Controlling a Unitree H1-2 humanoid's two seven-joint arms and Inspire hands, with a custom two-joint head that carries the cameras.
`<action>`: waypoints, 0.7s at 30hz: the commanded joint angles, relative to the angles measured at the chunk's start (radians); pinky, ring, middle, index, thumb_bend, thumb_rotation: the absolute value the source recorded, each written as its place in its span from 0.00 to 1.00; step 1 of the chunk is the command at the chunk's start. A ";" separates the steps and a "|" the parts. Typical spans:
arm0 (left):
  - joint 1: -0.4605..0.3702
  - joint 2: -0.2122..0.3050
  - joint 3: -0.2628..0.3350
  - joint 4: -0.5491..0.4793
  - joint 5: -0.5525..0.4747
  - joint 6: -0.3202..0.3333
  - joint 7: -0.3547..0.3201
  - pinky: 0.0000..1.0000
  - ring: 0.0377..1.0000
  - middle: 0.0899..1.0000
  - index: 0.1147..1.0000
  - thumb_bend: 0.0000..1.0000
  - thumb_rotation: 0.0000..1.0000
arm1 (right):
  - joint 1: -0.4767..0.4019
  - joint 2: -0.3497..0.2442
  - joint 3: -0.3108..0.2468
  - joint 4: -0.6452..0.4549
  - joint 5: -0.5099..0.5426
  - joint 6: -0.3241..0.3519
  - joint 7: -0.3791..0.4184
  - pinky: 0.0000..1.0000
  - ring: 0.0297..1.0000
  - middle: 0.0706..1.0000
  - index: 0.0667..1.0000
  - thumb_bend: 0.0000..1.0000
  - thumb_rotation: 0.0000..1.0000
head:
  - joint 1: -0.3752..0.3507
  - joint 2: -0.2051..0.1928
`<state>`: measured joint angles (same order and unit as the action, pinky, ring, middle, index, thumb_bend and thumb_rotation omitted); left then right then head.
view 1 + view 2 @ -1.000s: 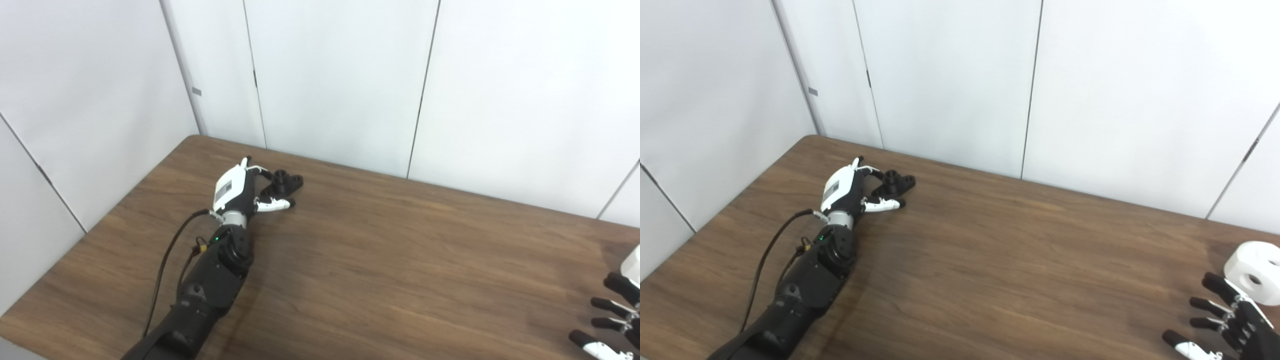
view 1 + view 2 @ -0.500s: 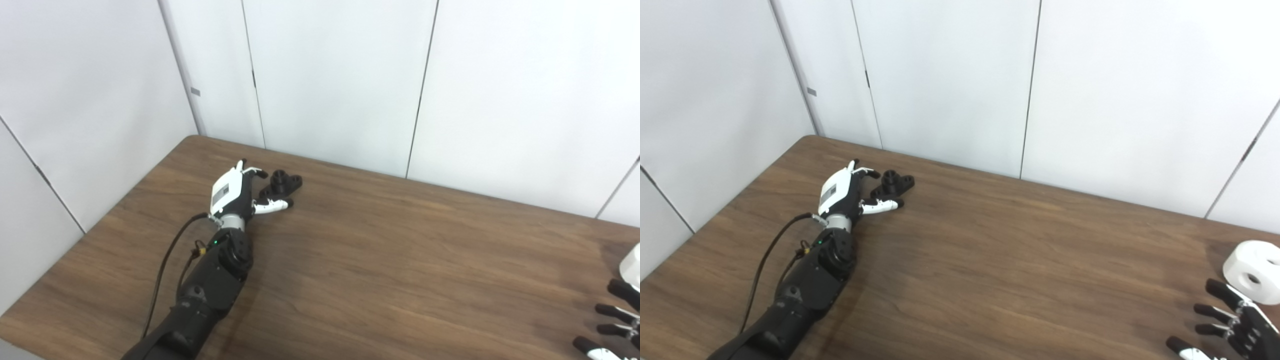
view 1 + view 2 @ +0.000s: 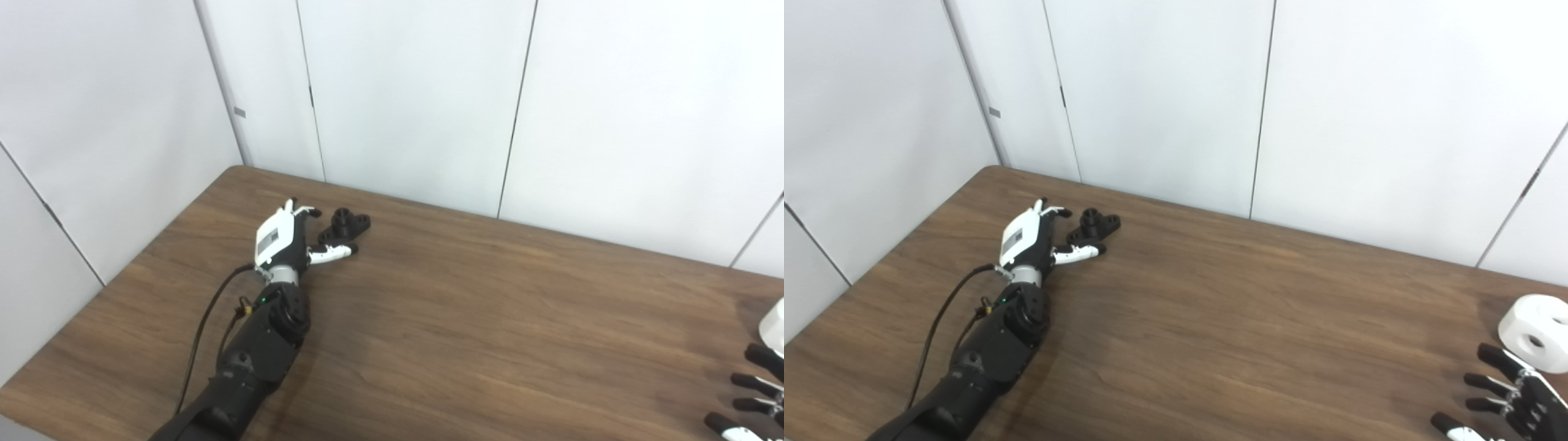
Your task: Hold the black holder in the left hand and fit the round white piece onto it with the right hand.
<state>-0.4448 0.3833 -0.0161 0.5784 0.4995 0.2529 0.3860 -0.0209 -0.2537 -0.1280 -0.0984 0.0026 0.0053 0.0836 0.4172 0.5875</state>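
Reach step: spread left hand (image 3: 1029,236) sits beside black holder (image 3: 1093,225) at its 9 o'clock, to be grasped next; right hand (image 3: 1513,398) is spread too.

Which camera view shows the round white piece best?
The right eye view: most of the round white piece shows, holes included, beyond the open right hand. The left eye view shows only a sliver at its right edge.

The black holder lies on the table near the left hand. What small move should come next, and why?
Probably move the left hand a little forward and close its fingers around the black holder. The hand is open, with the holder just beyond its fingertips and not gripped. The right hand waits open beside the round white piece.
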 commanded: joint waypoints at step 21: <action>-0.032 -0.024 0.002 0.099 -0.169 -0.130 -0.159 0.96 1.00 0.98 0.56 0.87 0.13 | -0.023 -0.010 -0.008 -0.045 -0.028 -0.014 -0.012 0.56 0.67 0.80 0.74 0.71 0.14 | -0.011 0.008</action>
<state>-0.4795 0.3854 0.0008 0.6355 0.3602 0.1033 0.2976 -0.0210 -0.2532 -0.1266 -0.1037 -0.0302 0.0068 0.0808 0.4065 0.5937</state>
